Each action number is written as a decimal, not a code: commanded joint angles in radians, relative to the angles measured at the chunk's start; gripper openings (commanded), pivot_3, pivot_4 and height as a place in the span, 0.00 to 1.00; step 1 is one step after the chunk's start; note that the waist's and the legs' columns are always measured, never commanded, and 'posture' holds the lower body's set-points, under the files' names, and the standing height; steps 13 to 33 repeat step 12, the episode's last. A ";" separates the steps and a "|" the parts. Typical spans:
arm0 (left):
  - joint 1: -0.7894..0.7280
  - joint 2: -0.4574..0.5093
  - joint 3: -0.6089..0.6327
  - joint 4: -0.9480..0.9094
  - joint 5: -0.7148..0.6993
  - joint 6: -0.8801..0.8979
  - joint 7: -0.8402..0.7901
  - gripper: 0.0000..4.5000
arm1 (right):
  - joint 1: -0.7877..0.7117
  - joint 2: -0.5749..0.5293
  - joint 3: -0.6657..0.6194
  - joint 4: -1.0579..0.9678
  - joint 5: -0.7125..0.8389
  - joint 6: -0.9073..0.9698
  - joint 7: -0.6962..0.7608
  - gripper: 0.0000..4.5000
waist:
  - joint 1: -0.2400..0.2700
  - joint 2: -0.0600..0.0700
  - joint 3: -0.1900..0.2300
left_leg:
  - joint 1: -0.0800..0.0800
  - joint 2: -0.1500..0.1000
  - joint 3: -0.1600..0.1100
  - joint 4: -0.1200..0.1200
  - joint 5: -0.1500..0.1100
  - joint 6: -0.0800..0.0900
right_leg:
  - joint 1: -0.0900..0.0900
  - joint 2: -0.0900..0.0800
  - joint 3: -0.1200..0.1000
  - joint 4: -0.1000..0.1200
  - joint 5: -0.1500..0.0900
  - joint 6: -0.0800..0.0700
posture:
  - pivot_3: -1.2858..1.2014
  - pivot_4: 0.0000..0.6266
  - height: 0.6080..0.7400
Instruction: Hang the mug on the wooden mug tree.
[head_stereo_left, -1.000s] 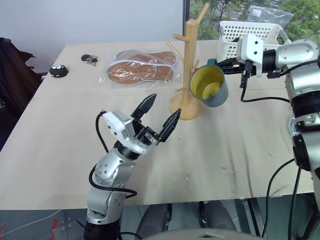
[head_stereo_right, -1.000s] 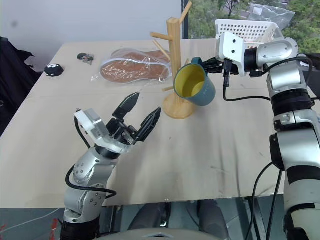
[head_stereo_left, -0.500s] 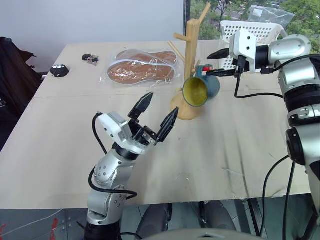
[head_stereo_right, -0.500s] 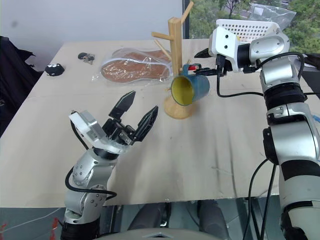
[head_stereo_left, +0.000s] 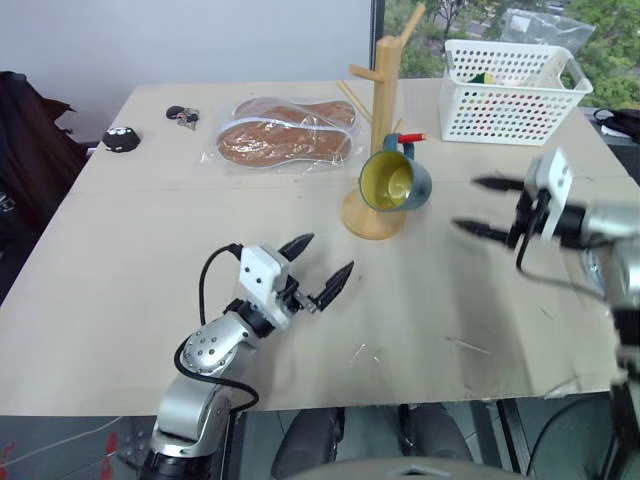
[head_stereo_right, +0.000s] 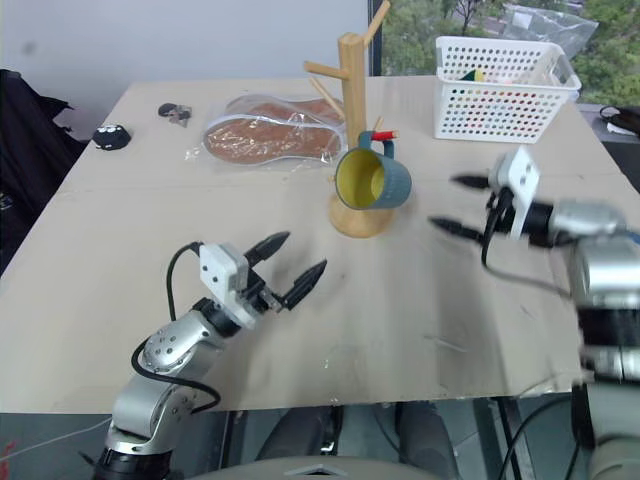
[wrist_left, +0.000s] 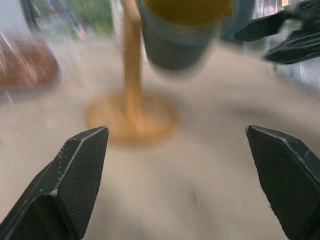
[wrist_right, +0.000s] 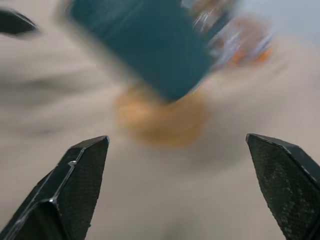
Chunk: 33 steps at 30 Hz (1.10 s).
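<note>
The small teal-blue ceramic mug (head_stereo_left: 395, 183) with its yellow inside hangs by its blue loop handle on a low peg of the tall light-wood mug tree (head_stereo_left: 383, 130), well clear of both pincers, with nothing gripping it. The right gripper (head_stereo_left: 481, 207) hovers over the pale wooden table (head_stereo_left: 130, 260) off to the mug's right, its two black fingers spread wide and empty. The left gripper (head_stereo_left: 315, 270), nearer the table's front edge, points up toward the tree's round base with its fingers (wrist_left: 75, 180) likewise spread and empty.
</note>
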 joint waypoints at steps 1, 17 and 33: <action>0.062 0.056 0.030 -0.028 0.018 0.005 -0.030 1.00 | 0.206 0.087 -0.062 -0.263 0.042 0.013 -0.168 1.00 | -0.003 0.000 0.000 | 0.001 0.000 0.000 0.000 0.000 0.000 | 0.001 0.000 0.000 0.000 0.000 0.000 | 0.52 0.24 1.00; 0.100 0.079 0.089 0.005 -0.001 0.022 -0.053 1.00 | 0.500 0.275 -0.027 -0.248 -0.081 -0.211 -0.364 1.00 | -0.006 -0.002 -0.001 | 0.017 0.000 0.000 0.001 -0.003 0.005 | 0.018 0.002 -0.002 -0.002 -0.001 0.000 | 0.52 0.24 1.00; 0.100 0.079 0.089 0.005 -0.001 0.022 -0.053 1.00 | 0.500 0.275 -0.027 -0.248 -0.081 -0.211 -0.364 1.00 | -0.006 -0.002 -0.001 | 0.017 0.000 0.000 0.001 -0.003 0.005 | 0.018 0.002 -0.002 -0.002 -0.001 0.000 | 0.52 0.24 1.00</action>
